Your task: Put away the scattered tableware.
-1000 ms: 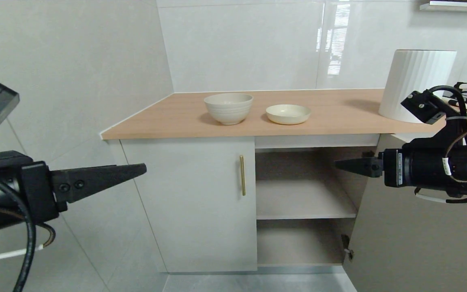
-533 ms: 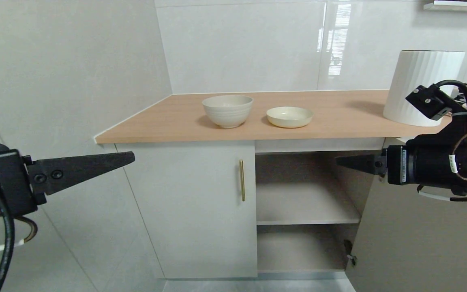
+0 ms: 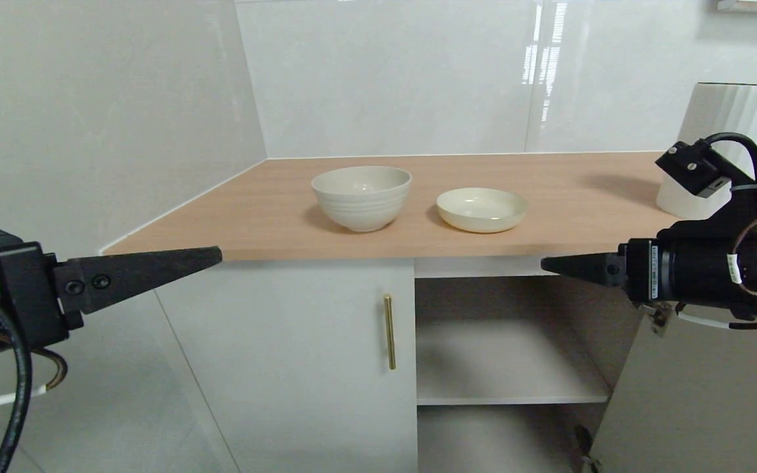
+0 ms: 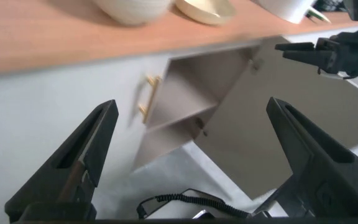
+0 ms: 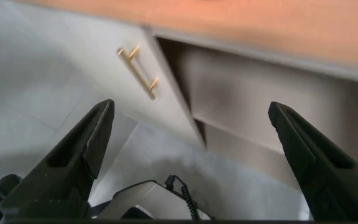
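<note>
Both grippers hang empty below counter level, with the tableware above and ahead of them.

The left gripper (image 3: 213, 255) hangs in front of the counter (image 3: 253, 220), its tip just under the front edge; the left wrist view shows its fingers (image 4: 82, 165) spread wide with nothing between them. The bowl (image 3: 361, 197) stands upright on the counter, up and to the right of that tip, and is nearer this arm. The dish (image 3: 481, 209) sits just beside the bowl, apart from it. Both are round, so no long axis governs the grasp; the open rims face up. The right gripper (image 3: 549, 265), equally wide open and empty, hangs below and right of the dish, by the open cupboard's shelf (image 3: 503, 368). Either arm would likely have to rise and reach forward.
</note>
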Tool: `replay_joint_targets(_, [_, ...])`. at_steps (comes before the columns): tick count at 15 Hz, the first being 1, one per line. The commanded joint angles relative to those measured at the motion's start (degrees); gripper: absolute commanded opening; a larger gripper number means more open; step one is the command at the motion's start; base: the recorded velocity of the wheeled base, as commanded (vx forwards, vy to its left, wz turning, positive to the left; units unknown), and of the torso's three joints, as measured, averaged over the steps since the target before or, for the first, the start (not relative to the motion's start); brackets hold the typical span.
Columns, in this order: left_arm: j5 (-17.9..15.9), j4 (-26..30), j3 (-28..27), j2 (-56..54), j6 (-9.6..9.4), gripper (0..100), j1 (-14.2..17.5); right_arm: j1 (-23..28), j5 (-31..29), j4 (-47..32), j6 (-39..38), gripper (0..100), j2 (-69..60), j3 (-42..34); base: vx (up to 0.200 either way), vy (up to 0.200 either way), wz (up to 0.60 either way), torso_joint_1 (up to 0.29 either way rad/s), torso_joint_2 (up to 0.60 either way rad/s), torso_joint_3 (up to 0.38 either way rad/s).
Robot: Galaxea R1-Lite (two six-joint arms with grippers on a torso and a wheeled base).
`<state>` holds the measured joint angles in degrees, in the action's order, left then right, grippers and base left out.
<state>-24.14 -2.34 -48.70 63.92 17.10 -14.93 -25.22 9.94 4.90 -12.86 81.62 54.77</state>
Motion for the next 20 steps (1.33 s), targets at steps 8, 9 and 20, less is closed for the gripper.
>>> replay_joint_targets(8, [-0.3, 0.1, 0.2, 0.7, 0.12, 100, -0.1, 0.1, 1.8, 8.3, 0.8, 100, -1.9, -6.3, 0.0, 0.0, 0.0, 0.0, 0.0, 0.0])
replay_joint_targets(9, [-0.2, 0.1, 0.2, 0.9, 0.21, 100, 0.0, 0.1, 1.9, 9.1, 0.8, 100, -2.3, -6.5, 0.0, 0.0, 0.0, 0.0, 0.0, 0.0])
replay_joint_targets(20, [-0.3, 0.0, 0.4, 1.4, 0.21, 100, -0.1, 0.1, 2.2, 9.3, 1.8, 100, -1.5, -7.0, 0.0, 0.0, 0.0, 0.045, -0.13, -0.086])
